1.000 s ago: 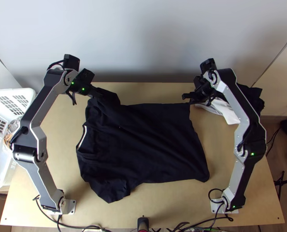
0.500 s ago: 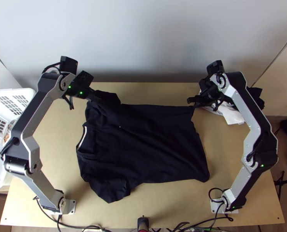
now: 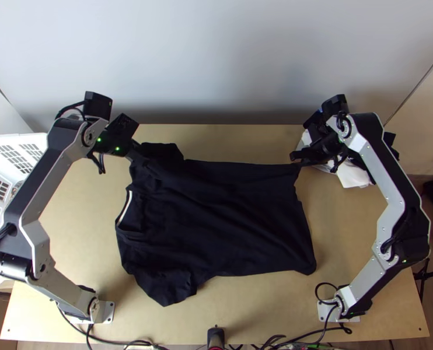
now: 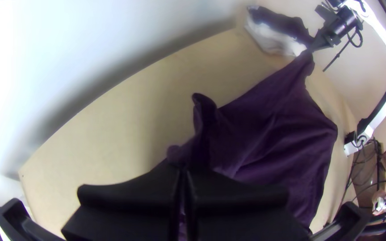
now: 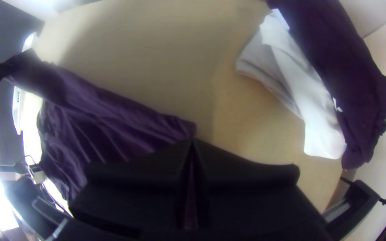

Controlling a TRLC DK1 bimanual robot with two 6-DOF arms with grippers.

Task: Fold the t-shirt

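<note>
Top view: your dark t-shirt (image 3: 222, 216) lies mostly spread;
Your left gripper (image 3: 145, 158): closed on its far sleeve;
Your right gripper (image 3: 297, 159): closed on its far hem corner

Top view looks steeply down, both nearer wrist views across the same t-shirt (image 3: 216, 216).

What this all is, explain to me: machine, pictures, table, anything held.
These are two robot arms, left and right. One picture looks down from above; the others come from cameras on the arms' wrists. On the table a dark T-shirt lies mostly spread. The left gripper pinches it near its far sleeve, the right gripper by the far corner of its hem. Near the right gripper lie white cloth and dark cloth.
</note>
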